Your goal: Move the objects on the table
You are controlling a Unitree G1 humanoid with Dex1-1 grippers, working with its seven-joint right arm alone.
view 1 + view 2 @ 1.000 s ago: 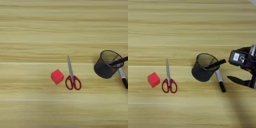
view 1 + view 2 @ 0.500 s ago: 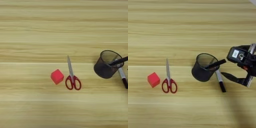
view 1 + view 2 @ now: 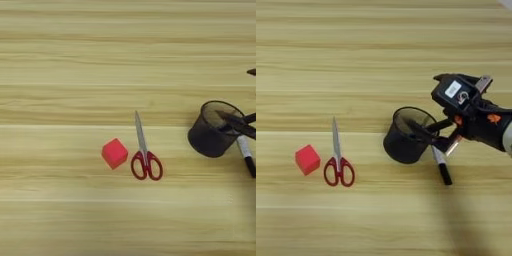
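Over the mesh pen cup's (image 3: 405, 136) rim, the right gripper (image 3: 442, 136) spreads its two black fingers high above the black marker pen (image 3: 441, 163) — moving left. Further left lie red-handled scissors (image 3: 338, 159) and the red cube (image 3: 307, 159) — on the table (image 3: 356, 50).

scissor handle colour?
Red, on the scissors; clearest in the left eye view.

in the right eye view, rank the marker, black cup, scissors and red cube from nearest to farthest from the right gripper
From the right gripper:
1. Marker: below the gripper, lying just right of the cup.
2. Black cup: just left of the gripper, one finger reaching over its rim; nearly as close as the marker.
3. Scissors: well to the left.
4. Red cube: farthest left, beside the scissors.
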